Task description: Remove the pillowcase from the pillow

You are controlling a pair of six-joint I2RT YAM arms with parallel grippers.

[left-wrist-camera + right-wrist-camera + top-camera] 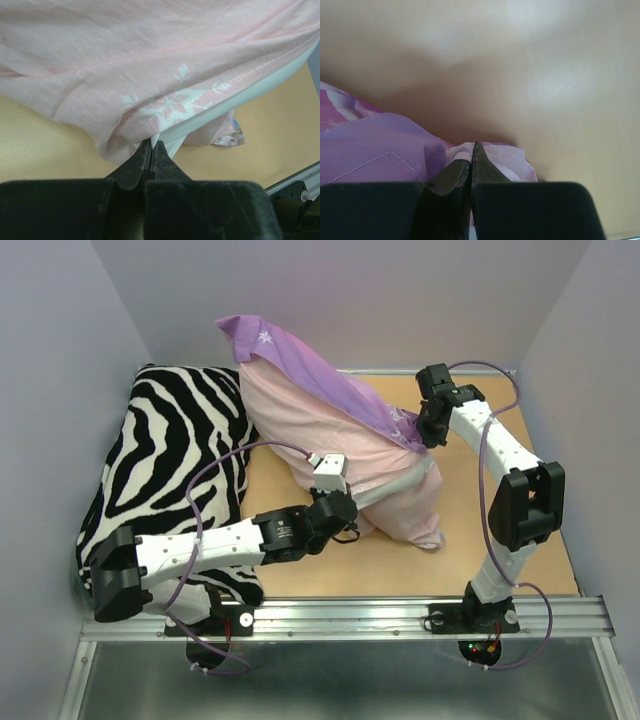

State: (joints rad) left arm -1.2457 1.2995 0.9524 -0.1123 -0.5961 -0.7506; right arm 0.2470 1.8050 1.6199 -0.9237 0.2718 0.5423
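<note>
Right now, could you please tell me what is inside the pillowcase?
Only a white strip of the pillow shows below the pillowcase hem, reaching the left fingers; pink fabric hides the rest.

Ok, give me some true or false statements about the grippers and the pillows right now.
1. The left gripper is shut on fabric at the lower edge of the pillowcase. True.
2. The right gripper hangs open. False: it is shut on the pillowcase.
3. The zebra pillow lies at the left of the table. True.
4. The pillowcase lies flat. False: it is bunched, its purple end raised at the back.
</note>
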